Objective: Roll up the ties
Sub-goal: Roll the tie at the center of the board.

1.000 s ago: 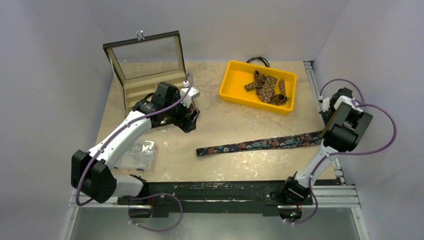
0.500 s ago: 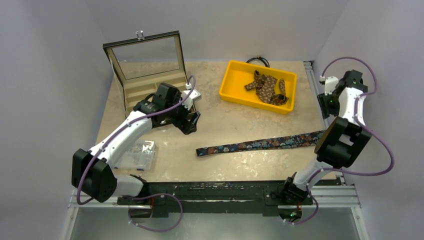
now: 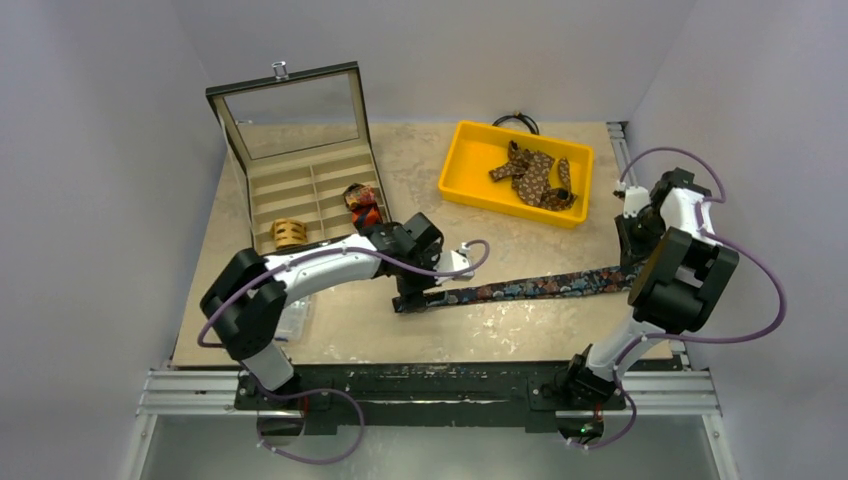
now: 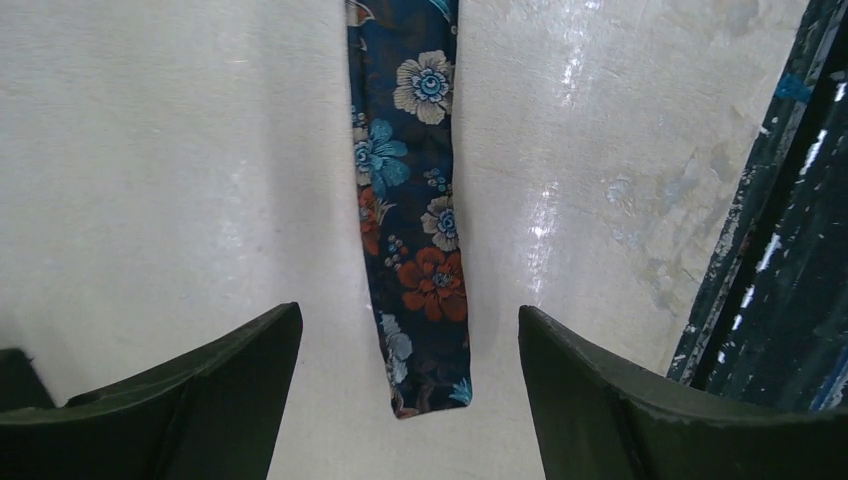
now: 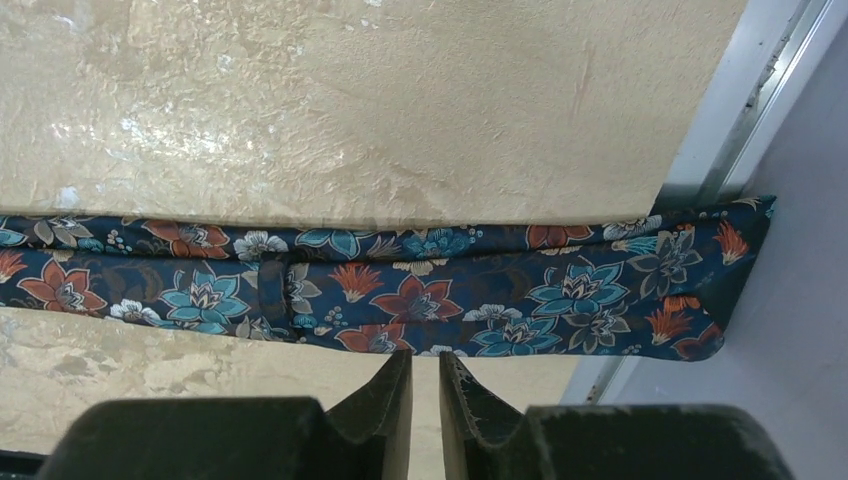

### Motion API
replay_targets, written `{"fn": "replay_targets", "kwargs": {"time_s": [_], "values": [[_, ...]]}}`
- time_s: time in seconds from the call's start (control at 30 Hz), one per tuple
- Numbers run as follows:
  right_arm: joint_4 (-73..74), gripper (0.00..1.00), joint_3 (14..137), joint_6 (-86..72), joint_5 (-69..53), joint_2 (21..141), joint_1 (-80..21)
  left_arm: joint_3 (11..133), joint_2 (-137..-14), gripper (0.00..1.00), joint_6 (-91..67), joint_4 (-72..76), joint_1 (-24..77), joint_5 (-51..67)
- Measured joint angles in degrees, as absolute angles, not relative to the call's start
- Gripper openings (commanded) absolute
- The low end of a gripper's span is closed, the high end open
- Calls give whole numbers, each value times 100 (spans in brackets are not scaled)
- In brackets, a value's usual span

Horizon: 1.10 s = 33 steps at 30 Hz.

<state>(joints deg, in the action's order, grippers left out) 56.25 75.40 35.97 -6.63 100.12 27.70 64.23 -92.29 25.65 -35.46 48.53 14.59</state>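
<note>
A long navy floral tie lies flat across the table. My left gripper is open just above its narrow end, which lies between the two fingers untouched. My right gripper is shut and empty, its tips just short of the tie's wide end, which overhangs the table's right edge. A brown dotted tie lies crumpled in the yellow bin. A tan coil and a red-orange coil sit in the wooden box.
The wooden box stands open at the back left, its glass lid upright. A clear plastic case lies by the left arm. A thin black cable loop lies behind the bin. A metal rail runs along the table's right edge.
My left arm swung from the wooden box to the tie's narrow end, uncovering the two coils in the box. My right gripper rose near the tie's wide end.
</note>
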Motion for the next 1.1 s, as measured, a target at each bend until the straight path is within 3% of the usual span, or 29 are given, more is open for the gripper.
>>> {"fn": "replay_targets", "kwargs": {"time_s": [0.13,0.3,0.37,0.77,0.83,0.9,0.97,1.1], "values": [[5579,10,7459,3592,-642,10012,2779,6512,-9756,73,2742,-3559,5083,1306],[5470,6,7249,3592,-582,10012,2777,6541,-9856,44,2880,-3564,5162,1116],[5446,6,7159,3592,-567,10012,2777,6539,-9856,37,2928,-3566,5148,1015],[5194,1,7067,3597,-469,10158,2777,6241,-9564,7,3017,-3822,4912,875],[5105,0,7035,3597,-379,10239,2777,6241,-9555,13,3057,-3857,4888,880],[5048,0,6989,3599,-305,10287,2781,6241,-9555,37,3070,-3879,4864,884],[5022,0,6971,3601,-248,10315,2786,6241,-9539,52,3081,-3905,4849,923],[4978,0,6971,3601,-226,10322,2805,6241,-9343,60,3002,-3922,4917,1059]]}}
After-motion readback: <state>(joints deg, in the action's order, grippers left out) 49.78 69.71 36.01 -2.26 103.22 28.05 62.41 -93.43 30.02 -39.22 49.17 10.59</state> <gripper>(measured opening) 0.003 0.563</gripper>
